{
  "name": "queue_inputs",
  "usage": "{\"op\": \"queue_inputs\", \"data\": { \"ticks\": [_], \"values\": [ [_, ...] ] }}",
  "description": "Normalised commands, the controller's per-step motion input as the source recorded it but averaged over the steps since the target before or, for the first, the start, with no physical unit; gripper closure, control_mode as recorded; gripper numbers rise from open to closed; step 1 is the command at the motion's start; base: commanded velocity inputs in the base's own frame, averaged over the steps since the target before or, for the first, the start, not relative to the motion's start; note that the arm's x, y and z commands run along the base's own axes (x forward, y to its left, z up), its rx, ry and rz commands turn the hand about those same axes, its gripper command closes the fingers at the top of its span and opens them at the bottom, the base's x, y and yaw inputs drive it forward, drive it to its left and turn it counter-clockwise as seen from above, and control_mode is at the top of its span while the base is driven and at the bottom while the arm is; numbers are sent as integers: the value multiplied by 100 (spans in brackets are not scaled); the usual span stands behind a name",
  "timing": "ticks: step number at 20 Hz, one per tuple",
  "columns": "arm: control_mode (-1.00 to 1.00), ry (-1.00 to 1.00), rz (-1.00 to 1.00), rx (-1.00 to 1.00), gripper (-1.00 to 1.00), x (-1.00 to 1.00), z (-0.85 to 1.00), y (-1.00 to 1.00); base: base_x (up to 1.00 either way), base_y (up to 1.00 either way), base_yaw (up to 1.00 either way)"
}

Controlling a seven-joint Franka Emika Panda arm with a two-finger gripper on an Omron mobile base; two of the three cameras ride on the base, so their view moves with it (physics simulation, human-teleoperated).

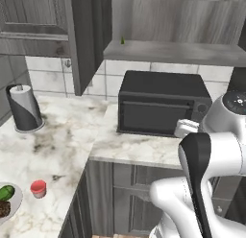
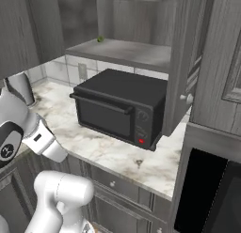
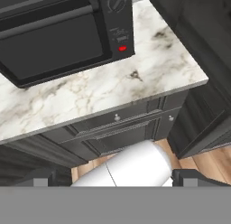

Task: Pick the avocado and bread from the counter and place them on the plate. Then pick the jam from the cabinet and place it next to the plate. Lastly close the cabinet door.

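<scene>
A: Far left, plate (image 1: 14,203) at the counter (image 1: 67,136) edge. Avocado (image 1: 6,192) and bread (image 1: 4,209) lie on it, touching. Jam (image 1: 38,188) stands just beside the plate, upright.

B: So only the cabinet door (image 1: 81,40) is left, by my reckoning?

A: Looks so. It stands swung out over the counter, edge toward the base. The right-hand door (image 2: 181,63) hangs open too, knob (image 2: 188,97) facing out.

B: The claw (image 3: 113,180)?

A: Fingertips at the bottom of the hand view, spread wide, nothing between them. It points down at the counter front and drawers (image 3: 122,128).

B: How to close well?

A: Lift the hand above the microwave (image 1: 163,107), get behind the door's outer face, push flat near the free edge, follow the arc.

B: In the way?

A: The microwave, under the shelf (image 1: 173,52). Paper towel roll (image 1: 24,107) stands well left. A small green thing (image 1: 122,40) on the shelf; can't tell what.
</scene>
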Motion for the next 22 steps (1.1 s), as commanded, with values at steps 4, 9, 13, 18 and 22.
{"op": "queue_inputs", "data": {
  "ticks": [4, 9, 13, 18, 22],
  "values": [
    [100, 0, 0, 0, -100, 0, 0, 0, 1, 0, -28],
    [100, 0, 0, 0, -100, 0, 0, 0, 6, 0, -24],
    [100, 0, 0, 0, -100, 0, 0, 0, 20, 0, -19],
    [100, 0, 0, 0, -100, 0, 0, 0, 26, 0, -13],
    [100, 0, 0, 0, -100, 0, 0, 0, 29, 0, -10]
  ]
}}
